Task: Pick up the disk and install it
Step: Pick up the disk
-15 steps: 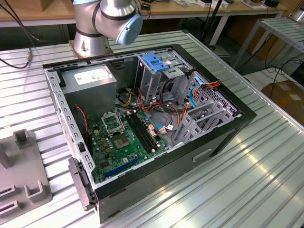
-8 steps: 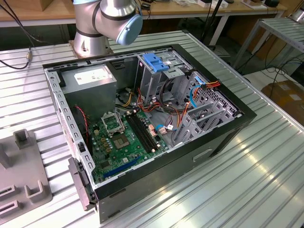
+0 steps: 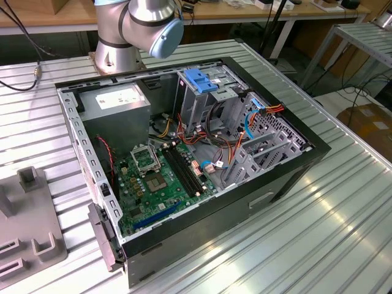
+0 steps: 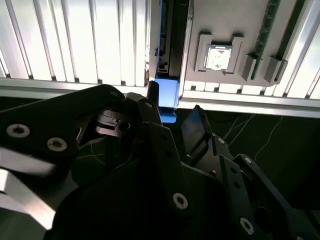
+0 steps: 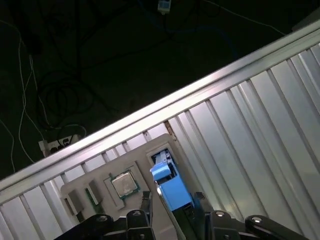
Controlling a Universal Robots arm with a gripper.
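Although I cannot tell whether the tool [image 4: 174, 100] is clamping or merely straddling it, the disk [image 5: 172, 190] is sitting in its mouth, long axis pointing straight ahead toward the tabletop [image 5: 240, 135].

The desk [image 3: 343, 202] is a silver surface made of long ribbed metal slats. An open black computer case [image 3: 202, 229] lies on it in the middle. The robot arm base [image 3: 115, 56] stands at the far side of the case. At the exterior view's left, a grey fixture plate [image 3: 33, 223] lies flat, apart from the case. A black cable [image 3: 24, 82] rests on the slats near the arm base.
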